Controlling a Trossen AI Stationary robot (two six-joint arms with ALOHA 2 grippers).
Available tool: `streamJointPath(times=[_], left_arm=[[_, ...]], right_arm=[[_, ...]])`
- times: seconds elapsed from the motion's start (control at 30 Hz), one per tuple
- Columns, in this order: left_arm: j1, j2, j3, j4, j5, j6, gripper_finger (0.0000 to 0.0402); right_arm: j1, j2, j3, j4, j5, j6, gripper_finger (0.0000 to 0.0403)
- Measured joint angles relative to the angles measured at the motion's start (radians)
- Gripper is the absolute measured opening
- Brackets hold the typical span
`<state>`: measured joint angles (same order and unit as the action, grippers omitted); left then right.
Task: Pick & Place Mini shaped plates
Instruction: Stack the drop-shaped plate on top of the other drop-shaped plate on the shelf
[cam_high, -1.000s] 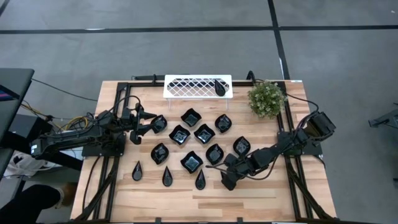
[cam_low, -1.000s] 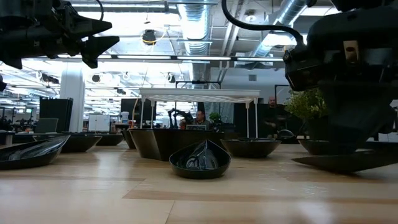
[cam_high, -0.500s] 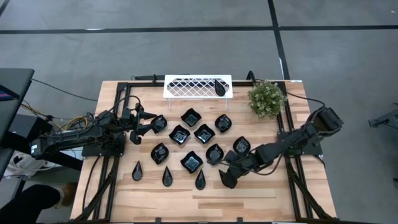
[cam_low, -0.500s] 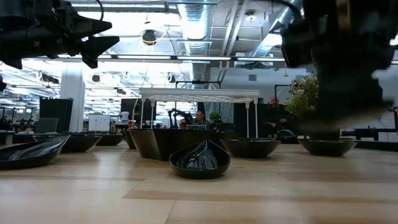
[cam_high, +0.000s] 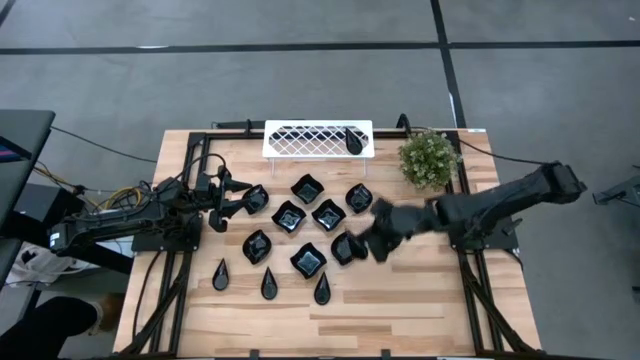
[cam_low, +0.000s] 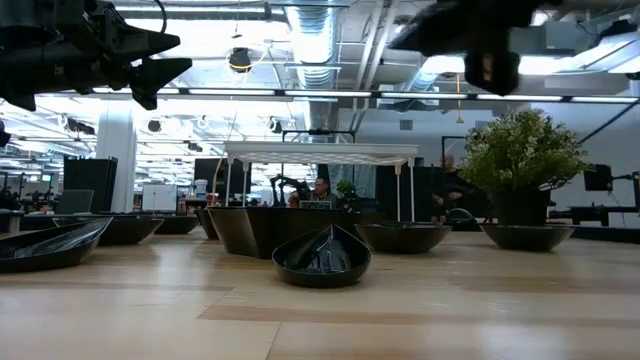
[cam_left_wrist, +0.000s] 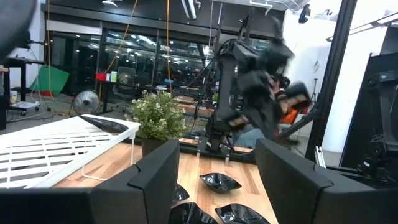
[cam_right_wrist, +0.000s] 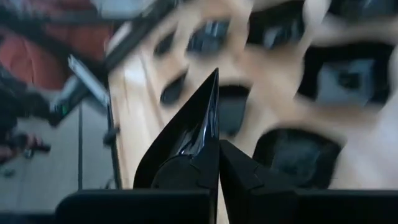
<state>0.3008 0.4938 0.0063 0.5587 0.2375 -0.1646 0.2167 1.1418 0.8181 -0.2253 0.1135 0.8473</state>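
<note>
The light wooden surface (cam_high: 400, 310) carries the whole job inside a dark frame. The right arm (cam_high: 500, 205) reaches in across it from the right side. The left arm (cam_high: 120, 225) waits at the left side, its left pincer (cam_high: 243, 203) released and raised at the left edge of the dishes.

At the far edge stands the white lattice tray on short legs (cam_high: 300, 140), with one slim black dish (cam_high: 354, 140) already lying on it. A small green potted plant (cam_high: 428, 158) stands just beside the tray's right end.

The mini shaped plates (cam_high: 328, 214), small glossy black dishes, sit grouped mid-surface, with three teardrops in the near row.

The right pincer (cam_high: 380, 240) hangs above the right part of that group. It is clenched on a thin, pointed, glossy black dish (cam_right_wrist: 196, 134), which is off the surface.

Step in hand, as judged: carry to the tray.
- Keep the carry high enough to pass over the dishes and the tray rim.
- Steer left of the plant.
- Set down on bare lattice, apart from the dish lying there.
- Release only once the dish rests flat, since the grip on its edge looks narrow.
</note>
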Motion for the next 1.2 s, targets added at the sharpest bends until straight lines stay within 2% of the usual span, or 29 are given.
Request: streamJointPath(times=[0.23,0.43,0.77,1.03,1.2], left_arm=[[0.0,0.0,0.0,0.0,0.0,0.0,0.0214],[0.0,0.0,0.0,0.0,0.0,0.0,0.0214],[0.0,-0.001,0.0,0.002,-0.001,0.002,0.0214],[0.0,-0.001,0.0,0.003,-0.001,0.003,0.0214],[0.0,-0.001,0.0,0.003,-0.001,0.003,0.0214]], right_arm=[[-0.237,-0.107,0.007,0.0,-0.007,-0.191,0.0001],[-0.44,-0.097,0.091,-0.023,-0.084,-0.356,0.0001],[-0.708,0.096,0.359,-0.227,-0.14,-0.565,0.0001],[-0.787,0.285,0.549,-0.344,-0.142,-0.646,0.0001],[-0.808,0.381,0.588,-0.393,-0.14,-0.667,0.0001]])
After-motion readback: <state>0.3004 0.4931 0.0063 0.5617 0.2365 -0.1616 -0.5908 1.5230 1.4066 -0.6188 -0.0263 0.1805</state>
